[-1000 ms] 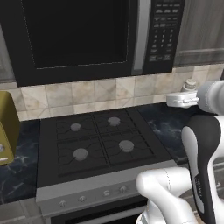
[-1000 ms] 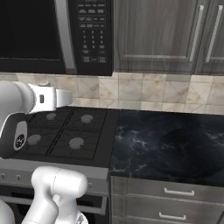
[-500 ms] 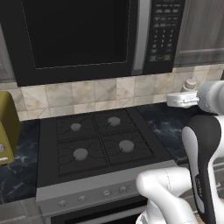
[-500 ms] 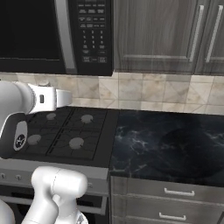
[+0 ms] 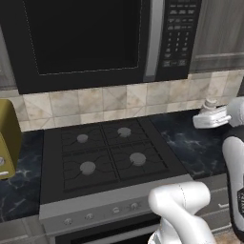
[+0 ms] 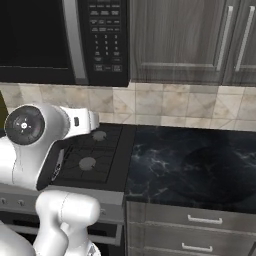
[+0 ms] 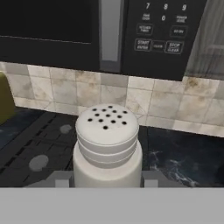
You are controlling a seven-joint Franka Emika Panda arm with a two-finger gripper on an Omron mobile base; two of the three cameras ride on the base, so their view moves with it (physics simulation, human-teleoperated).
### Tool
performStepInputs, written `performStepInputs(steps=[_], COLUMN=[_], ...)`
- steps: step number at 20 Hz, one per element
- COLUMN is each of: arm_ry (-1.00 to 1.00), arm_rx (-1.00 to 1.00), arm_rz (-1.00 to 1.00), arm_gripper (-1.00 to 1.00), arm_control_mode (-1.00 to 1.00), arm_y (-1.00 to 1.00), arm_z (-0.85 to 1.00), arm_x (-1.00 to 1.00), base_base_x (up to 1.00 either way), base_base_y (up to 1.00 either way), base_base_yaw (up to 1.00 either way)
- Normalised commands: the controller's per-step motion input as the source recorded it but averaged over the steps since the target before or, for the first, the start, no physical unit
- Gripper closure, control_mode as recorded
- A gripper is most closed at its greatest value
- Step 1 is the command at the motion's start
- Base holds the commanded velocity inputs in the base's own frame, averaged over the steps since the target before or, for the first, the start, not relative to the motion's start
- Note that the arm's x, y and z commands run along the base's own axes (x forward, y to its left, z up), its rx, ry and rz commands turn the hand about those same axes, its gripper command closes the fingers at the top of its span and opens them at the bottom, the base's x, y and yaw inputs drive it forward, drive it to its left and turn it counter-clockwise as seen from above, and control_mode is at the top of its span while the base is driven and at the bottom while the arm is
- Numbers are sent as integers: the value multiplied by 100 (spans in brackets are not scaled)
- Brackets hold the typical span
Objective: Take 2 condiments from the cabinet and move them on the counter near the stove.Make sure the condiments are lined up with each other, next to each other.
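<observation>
Shaker (image 7: 107, 146) clamped in tool (image 7: 106, 178), above counter (image 5: 200, 147) beside stove (image 5: 109, 155).

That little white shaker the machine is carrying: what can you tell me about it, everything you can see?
The shaker is a short, pale grey-white cylinder, matte like plastic or ceramic, with a ribbed round cap dotted with small dark holes. It stands upright, clamped low on its body by the gripper. In the left base view its cap peeks above the hand, to the right of the stove.
</observation>
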Motion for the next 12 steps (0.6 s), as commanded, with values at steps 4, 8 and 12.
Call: performStepInputs(steps=[4, 8, 12], arm_ry=[1, 3, 5], arm_rx=[0, 0, 0], arm_rz=[50, 45, 38], arm_gripper=[100, 100, 100], arm_control_mode=[-100, -100, -100], arm_y=[-51, -27, -24], arm_z=[-51, -52, -58], arm_x=[5, 22, 35], base_base_x=[0, 0, 0], base_base_y=[0, 0, 0], base_base_yaw=[0, 0, 0])
